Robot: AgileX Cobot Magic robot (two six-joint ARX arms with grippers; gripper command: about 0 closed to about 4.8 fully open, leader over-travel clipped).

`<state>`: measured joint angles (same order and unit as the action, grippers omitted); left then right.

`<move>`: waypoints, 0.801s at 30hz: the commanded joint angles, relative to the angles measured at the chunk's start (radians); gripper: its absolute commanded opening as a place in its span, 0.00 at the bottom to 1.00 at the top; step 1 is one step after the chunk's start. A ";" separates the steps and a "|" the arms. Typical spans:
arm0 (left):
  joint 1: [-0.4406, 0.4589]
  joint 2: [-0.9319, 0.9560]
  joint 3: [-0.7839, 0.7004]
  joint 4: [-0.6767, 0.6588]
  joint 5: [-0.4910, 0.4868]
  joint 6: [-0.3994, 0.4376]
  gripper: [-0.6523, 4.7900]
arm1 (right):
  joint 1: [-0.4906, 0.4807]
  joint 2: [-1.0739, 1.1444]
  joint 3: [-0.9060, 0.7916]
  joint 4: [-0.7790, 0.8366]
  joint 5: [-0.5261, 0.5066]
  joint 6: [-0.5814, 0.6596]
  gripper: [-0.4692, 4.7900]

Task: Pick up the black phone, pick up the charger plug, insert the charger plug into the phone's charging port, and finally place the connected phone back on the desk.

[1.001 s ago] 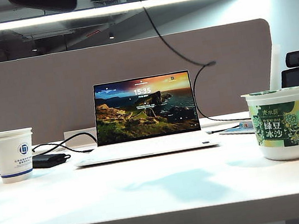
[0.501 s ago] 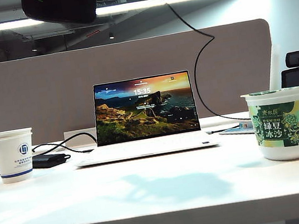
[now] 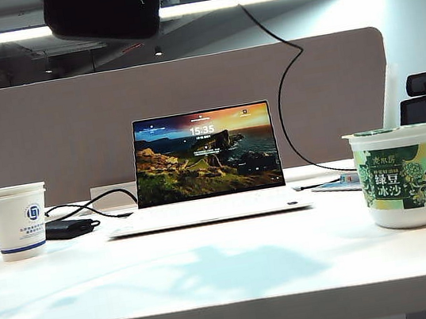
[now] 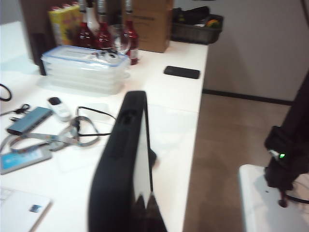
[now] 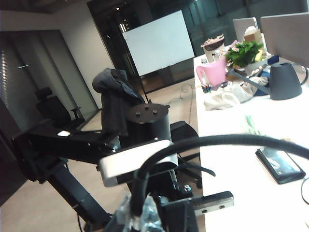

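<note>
Held high over the desk [image 3: 231, 277], the phone [image 3: 104, 11] has dropped further into view since a second ago; left jaws [image 4: 145, 205] clamp it. Right jaws [image 5: 140, 212] pinch the cable [image 5: 203, 145]; plug hidden. Mating likely next.

A laptop [image 3: 207, 166] stands mid-desk [image 3: 230, 273] before the partition [image 3: 49, 136], paper cup [image 3: 18, 221] at left, printed tub [image 3: 400, 176] at right. Above, the left gripper [image 4: 145, 203] holds the black phone [image 3: 104, 11]; the right gripper [image 5: 140, 212] pinches the cable [image 3: 281, 77].
</note>
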<state>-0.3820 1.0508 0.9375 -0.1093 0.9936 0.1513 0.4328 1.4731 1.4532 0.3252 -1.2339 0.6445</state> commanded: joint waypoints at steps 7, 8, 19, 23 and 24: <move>0.001 0.004 0.008 0.029 0.043 -0.014 0.11 | 0.049 -0.038 0.003 -0.306 0.095 -0.365 0.08; 0.001 0.005 0.008 0.028 0.043 -0.014 0.11 | 0.055 -0.048 0.003 -0.339 0.117 -0.416 0.08; 0.001 0.006 0.008 0.027 0.112 -0.033 0.11 | 0.055 -0.096 0.003 -0.458 0.085 -0.541 0.08; 0.001 0.005 0.008 0.012 0.133 -0.032 0.11 | 0.089 -0.095 0.003 -0.479 0.084 -0.545 0.08; 0.001 0.005 0.008 0.008 0.137 -0.032 0.11 | 0.093 -0.095 0.003 -0.481 0.083 -0.544 0.08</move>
<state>-0.3817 1.0615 0.9379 -0.1169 1.1091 0.1219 0.5163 1.3834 1.4521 -0.1562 -1.1412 0.1070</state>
